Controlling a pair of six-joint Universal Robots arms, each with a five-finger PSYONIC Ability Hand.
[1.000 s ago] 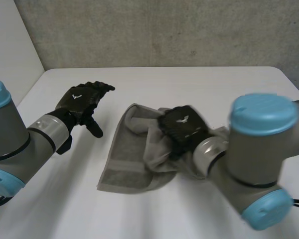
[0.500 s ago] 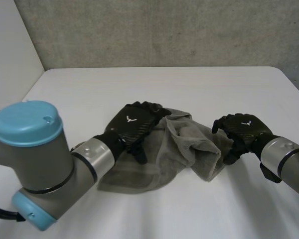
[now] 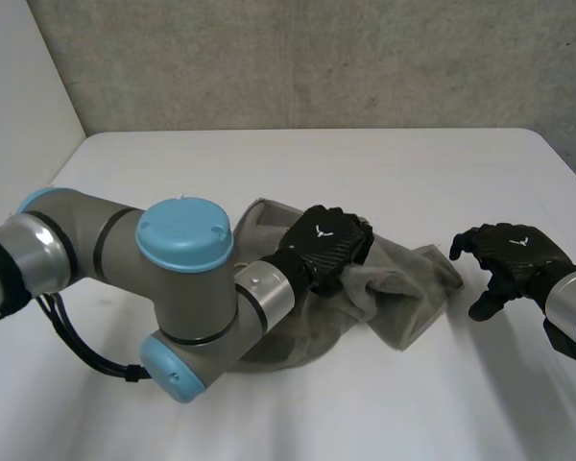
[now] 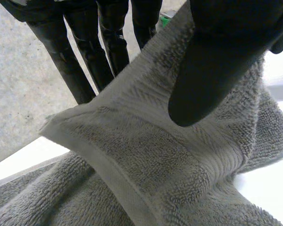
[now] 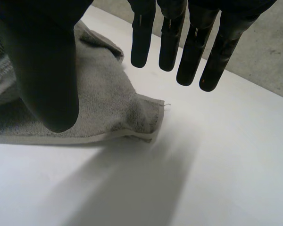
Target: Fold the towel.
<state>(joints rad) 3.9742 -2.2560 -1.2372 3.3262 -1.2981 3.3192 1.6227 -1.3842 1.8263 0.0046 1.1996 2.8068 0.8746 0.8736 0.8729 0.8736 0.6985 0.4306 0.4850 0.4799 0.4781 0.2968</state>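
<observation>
A grey towel (image 3: 403,288) lies crumpled at the middle of the white table (image 3: 365,163). My left arm reaches across it, and the left hand (image 3: 324,242) sits on the towel's middle. In the left wrist view a raised fold of the towel (image 4: 146,155) stands between the thumb (image 4: 217,61) and the fingers (image 4: 80,52), pinched. My right hand (image 3: 509,252) hovers to the right of the towel, apart from it. Its fingers (image 5: 193,47) are partly curled and hold nothing. A hemmed corner of the towel (image 5: 104,103) lies on the table to the left of that hand.
A grey wall runs behind the table's far edge. Bare tabletop lies beyond the towel and in front of it. My left arm's wrist (image 3: 184,240) covers the towel's left part in the head view.
My left hand has moved right onto the towel's middle and closed on a fold. My right hand has drawn further right, away from the towel.
</observation>
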